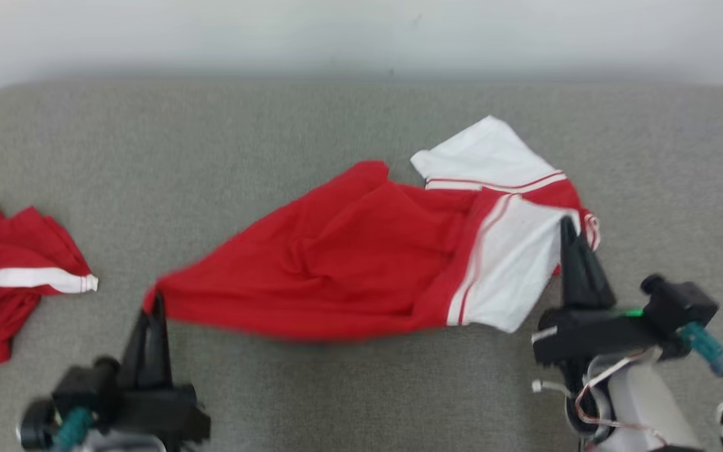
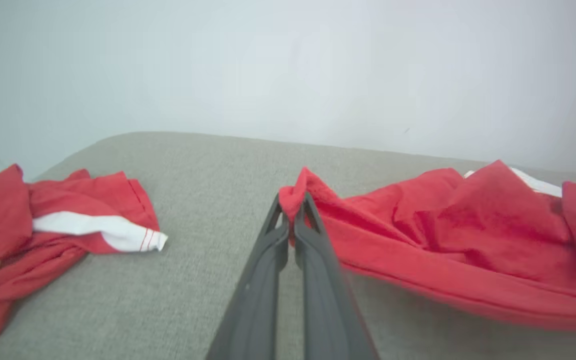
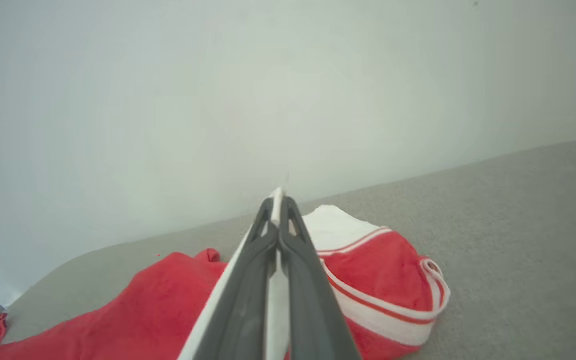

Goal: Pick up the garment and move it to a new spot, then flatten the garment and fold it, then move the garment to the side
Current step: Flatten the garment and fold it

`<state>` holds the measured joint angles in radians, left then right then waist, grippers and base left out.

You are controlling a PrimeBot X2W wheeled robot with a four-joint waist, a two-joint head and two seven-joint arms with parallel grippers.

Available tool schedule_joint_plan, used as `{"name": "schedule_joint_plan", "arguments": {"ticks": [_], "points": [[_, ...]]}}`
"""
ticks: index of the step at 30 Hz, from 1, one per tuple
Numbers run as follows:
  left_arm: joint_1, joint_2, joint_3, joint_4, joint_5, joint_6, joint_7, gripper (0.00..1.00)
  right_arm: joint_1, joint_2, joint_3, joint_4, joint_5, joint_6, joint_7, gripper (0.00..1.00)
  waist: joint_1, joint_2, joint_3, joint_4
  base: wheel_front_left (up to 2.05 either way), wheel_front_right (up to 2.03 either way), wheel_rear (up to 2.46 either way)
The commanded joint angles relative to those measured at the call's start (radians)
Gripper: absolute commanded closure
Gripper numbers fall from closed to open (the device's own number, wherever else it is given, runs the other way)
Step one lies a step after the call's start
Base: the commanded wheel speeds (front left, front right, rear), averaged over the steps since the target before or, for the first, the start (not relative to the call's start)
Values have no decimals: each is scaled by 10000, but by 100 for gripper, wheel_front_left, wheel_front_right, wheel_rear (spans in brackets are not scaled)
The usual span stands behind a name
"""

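Now the garment (image 1: 336, 263), red with white panels, lies stretched across the grey table (image 1: 349, 395). At the garment's left red corner, the left tool (image 1: 155, 302) is clenched on a pinch of red cloth, its fingers pressed together. At the garment's right end, the right tool (image 1: 567, 225) is clamped on the edge of a white panel, with white cloth showing between its fingers. Well to the garment's left sits a second crumpled red-and-white piece (image 1: 16, 263), not touching it.
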<state>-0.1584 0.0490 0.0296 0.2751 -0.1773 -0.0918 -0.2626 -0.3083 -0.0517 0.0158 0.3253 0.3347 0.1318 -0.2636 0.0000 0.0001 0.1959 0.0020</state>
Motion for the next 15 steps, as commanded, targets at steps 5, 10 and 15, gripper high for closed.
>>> {"name": "schedule_joint_plan", "arguments": {"ticks": [5, 10, 15], "points": [[-1116, 618, 107, -807, 518, -296, -30, 100, -875, 16, -107, -1160, -45, -24, -4, 100, 0, -1, -1379, -334, 0, 0, 0], [-2837, 1969, -173, -1134, 718, -393, -32, 100, -2411, -397, -233, -2066, 132, -24, -4, 100, 0, -1, -1901, -439, 0, 0, 0], [-4682, 3297, -770, -1355, 420, -370, 34, 100, -3998, -1064, -203, -2549, 386, -24, -4, 100, 0, -1, -2153, -466, 0, 0, 0]]}}
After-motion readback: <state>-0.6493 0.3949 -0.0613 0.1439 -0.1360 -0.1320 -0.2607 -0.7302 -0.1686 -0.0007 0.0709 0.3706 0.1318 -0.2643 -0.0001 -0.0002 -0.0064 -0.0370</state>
